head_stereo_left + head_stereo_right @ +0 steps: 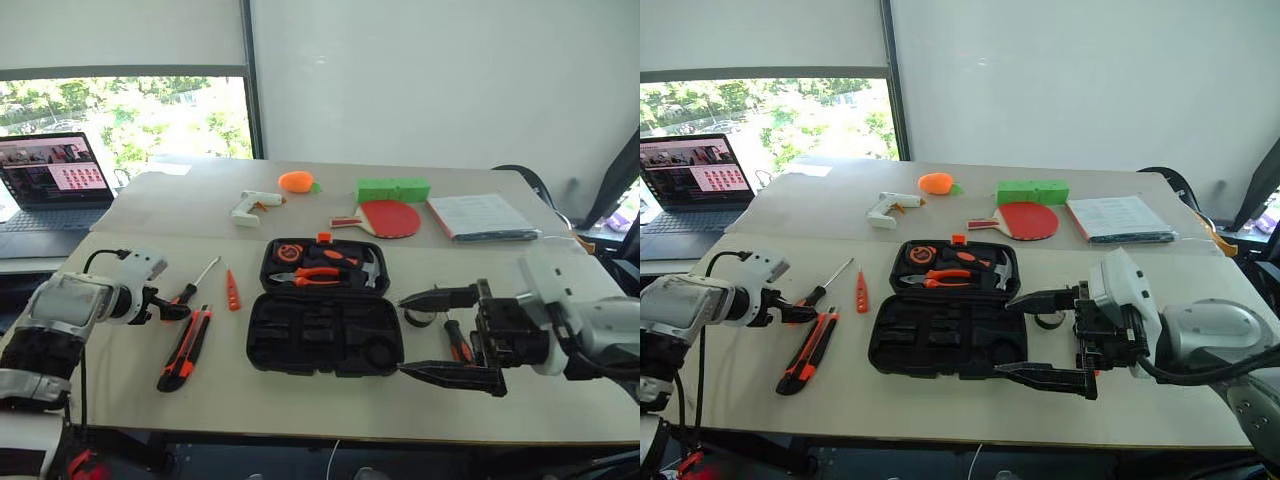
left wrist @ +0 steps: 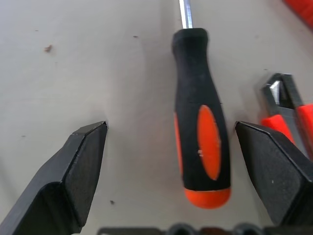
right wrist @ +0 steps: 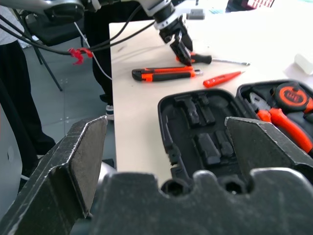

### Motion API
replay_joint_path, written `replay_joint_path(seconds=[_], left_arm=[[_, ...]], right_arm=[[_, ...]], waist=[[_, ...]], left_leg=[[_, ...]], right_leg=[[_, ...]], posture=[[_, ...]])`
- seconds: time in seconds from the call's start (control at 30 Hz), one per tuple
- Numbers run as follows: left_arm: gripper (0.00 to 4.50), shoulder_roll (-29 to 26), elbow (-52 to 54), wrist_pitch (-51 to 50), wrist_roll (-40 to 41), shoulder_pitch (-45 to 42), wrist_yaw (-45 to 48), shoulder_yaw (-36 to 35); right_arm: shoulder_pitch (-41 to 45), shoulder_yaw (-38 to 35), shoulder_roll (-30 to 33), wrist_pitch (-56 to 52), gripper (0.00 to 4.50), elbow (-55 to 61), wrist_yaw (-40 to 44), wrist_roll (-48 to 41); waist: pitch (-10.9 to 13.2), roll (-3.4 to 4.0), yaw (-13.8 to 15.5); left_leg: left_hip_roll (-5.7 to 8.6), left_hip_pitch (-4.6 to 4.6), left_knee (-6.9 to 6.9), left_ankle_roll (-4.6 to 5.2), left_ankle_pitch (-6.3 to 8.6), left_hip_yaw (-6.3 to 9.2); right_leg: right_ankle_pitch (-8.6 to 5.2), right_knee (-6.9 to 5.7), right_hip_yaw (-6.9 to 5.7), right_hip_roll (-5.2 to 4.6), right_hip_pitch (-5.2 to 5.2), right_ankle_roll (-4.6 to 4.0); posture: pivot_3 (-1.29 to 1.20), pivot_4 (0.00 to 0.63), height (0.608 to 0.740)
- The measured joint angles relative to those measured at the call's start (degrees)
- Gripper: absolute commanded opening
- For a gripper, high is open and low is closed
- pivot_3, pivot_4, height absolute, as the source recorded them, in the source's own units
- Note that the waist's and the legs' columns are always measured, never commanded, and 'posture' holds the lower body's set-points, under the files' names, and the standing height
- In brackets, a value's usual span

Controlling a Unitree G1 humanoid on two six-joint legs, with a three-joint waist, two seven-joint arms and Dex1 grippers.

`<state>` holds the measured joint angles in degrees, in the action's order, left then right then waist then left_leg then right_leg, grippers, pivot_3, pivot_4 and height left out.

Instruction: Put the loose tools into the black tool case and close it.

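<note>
Fingers (image 2: 78, 166) of the left gripper (image 2: 195, 161) stand spread around the screwdriver (image 2: 200, 117) lying on the tabletop (image 1: 120, 370), left of the open black tool case (image 1: 325, 320). Light, stiff, likely slick plastic; take its handle mid-length. Right gripper (image 1: 455, 335), fingers spread, hangs empty beside the case.

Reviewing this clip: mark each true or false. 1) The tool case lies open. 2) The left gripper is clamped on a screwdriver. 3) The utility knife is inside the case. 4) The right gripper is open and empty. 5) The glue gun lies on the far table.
1) True: the black tool case lies open.
2) False: the left gripper is open, its fingers either side of the screwdriver handle.
3) False: the utility knife lies on the table left of the case.
4) True: the right gripper holds nothing.
5) True: the white glue gun is there.
</note>
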<state>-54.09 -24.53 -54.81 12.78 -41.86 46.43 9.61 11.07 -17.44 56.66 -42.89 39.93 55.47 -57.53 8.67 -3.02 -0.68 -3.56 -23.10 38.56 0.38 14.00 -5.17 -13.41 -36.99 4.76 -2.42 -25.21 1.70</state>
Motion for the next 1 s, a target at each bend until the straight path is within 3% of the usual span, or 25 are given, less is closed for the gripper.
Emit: replay_joint_path(seconds=[0.2, 0.27, 0.4, 0.53, 0.73, 1.0], left_arm=[[1.46, 1.6, -5.2, 3.4, -2.7, -2.3, 2.0, 0.4], [0.94, 2.1, -6.6, 4.3, -3.7, -2.8, 2.2, 0.2], [0.88, 2.6, -8.9, 6.1, -3.9, -3.3, 2.7, -0.6], [0.88, 1.3, -11.1, 16.1, -7.3, -5.2, 4.0, -0.2], [0.88, 0.8, -4.7, 26.8, -6.9, -16.4, 16.7, -0.6], [0.88, 14.2, 1.9, 32.4, -7.1, -21.5, 31.0, 9.2]], right_arm=[[-2.3, -0.4, -0.3, 0.5, 4.5, 0.6, -0.8, 0.0], [-2.9, -0.7, -0.3, 0.8, 4.5, 0.7, -0.8, 0.1], [-3.4, -1.2, -0.3, 1.3, 4.5, 0.7, -0.8, 0.4], [-7.1, -3.3, -0.3, 1.6, 4.5, 0.9, -0.7, 0.7], [-9.9, -4.7, -0.4, 2.5, 4.5, 1.2, -0.5, 1.3], [-12.0, -4.4, -0.9, 4.4, 4.5, -1.2, -1.0, 6.8]], waist=[[0.0, 0.01, 0.0], [0.0, 0.02, 0.0], [0.0, 0.09, 0.0], [0.1, -0.18, 0.2], [0.1, -0.29, 1.4], [0.1, -0.26, 1.4]], left_leg=[[-0.01, -0.07, 0.37, 0.02, 0.01, 0.2], [0.0, -0.06, 0.4, 0.02, 0.01, 0.23], [0.0, -0.04, 0.41, 0.02, 0.0, 0.29], [-0.03, -0.3, 0.48, 0.0, -0.01, 0.47], [0.07, -0.55, 0.6, 0.04, 0.02, 0.58], [0.1, -0.65, 0.92, 0.06, 0.02, 0.75]], right_leg=[[0.03, -0.09, -0.15, -0.01, 0.13, 0.04], [0.03, -0.1, -0.17, -0.01, 0.17, 0.06], [0.04, -0.13, -0.22, -0.01, 0.19, 0.05], [0.05, -0.12, -0.46, -0.01, 0.09, 0.01], [0.05, 0.02, -0.62, -0.15, 0.11, 0.1], [0.07, -0.08, -0.68, -0.11, 0.17, 0.14]], posture=[[0.0, 0.15, 0.736], [0.0, 0.15, 0.736], [0.0, 0.15, 0.736], [0.0, 0.15, 0.736], [0.0, 0.15, 0.736], [0.0, 0.15, 0.736]])
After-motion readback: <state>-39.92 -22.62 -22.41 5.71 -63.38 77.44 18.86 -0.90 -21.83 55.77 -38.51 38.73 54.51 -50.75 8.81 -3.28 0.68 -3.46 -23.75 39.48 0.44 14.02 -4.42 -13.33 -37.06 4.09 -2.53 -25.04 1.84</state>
